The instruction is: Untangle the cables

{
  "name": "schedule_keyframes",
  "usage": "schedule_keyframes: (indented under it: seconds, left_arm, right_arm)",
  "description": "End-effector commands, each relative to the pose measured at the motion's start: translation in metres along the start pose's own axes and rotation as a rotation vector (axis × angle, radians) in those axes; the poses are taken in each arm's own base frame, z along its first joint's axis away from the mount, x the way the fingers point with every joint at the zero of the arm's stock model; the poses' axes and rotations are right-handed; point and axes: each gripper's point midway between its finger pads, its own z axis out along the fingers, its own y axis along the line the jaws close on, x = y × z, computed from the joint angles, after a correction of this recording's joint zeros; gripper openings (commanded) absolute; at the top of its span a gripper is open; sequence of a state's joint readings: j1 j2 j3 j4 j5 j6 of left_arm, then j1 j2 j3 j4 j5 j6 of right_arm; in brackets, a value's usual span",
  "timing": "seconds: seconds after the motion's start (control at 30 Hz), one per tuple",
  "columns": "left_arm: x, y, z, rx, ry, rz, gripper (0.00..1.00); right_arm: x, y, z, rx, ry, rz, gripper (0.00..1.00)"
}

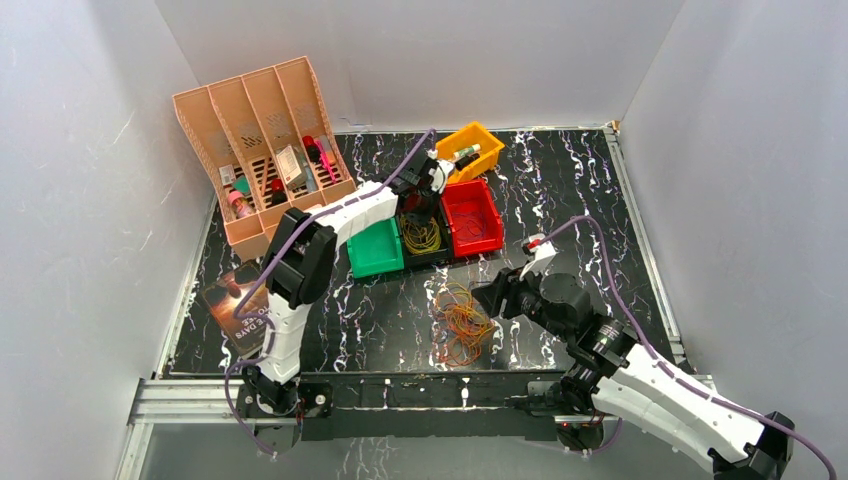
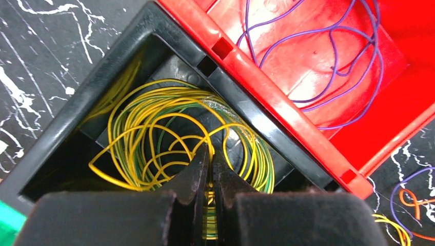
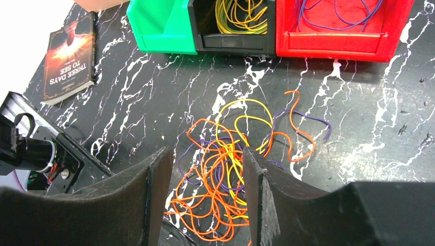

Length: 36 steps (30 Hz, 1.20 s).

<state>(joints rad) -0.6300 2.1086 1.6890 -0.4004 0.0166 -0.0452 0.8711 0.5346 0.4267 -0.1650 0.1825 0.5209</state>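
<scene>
A tangle of orange, yellow and purple cables (image 1: 463,322) lies loose on the black marbled table, near the front. My right gripper (image 3: 206,154) hangs open just above it, with the tangle (image 3: 225,174) showing between the two fingers and nothing gripped. My left gripper (image 2: 210,151) is over the black bin (image 2: 102,87) and is shut on a yellow-green cable, part of the coil (image 2: 154,118) lying inside. In the top view the left gripper (image 1: 421,206) reaches down at that bin (image 1: 424,258).
A red bin (image 1: 472,245) holding purple cables (image 2: 328,56) stands right of the black one, a green bin (image 1: 375,262) left of it, a yellow bin (image 1: 468,135) behind. A peach organizer (image 1: 262,150) stands back left. A book (image 1: 235,305) lies front left.
</scene>
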Motion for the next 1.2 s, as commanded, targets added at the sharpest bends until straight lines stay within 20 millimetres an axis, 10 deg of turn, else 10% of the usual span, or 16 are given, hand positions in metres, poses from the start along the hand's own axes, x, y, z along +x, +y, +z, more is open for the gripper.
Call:
schedule_keyframes:
  seconds: [0.0, 0.3, 0.73, 1.17]
  left_arm:
    - [-0.014, -0.001, -0.011, 0.021, -0.024, -0.020, 0.04]
    - [-0.051, -0.003, -0.058, 0.026, -0.138, -0.006, 0.39]
    - [-0.052, 0.004, -0.093, -0.012, -0.170, 0.013, 0.48]
    - [-0.020, -0.033, -0.176, 0.196, -0.331, -0.007, 0.53]
  right_arm:
    - [-0.011, 0.001, -0.003, 0.006, -0.044, 0.015, 0.61]
    - [-0.009, 0.002, 0.000, -0.001, -0.037, 0.014, 0.61]
    - [-0.008, 0.001, 0.002, 0.011, -0.031, 0.015, 0.61]
    - [-0.007, -0.003, 0.008, 0.069, 0.062, -0.071, 0.62]
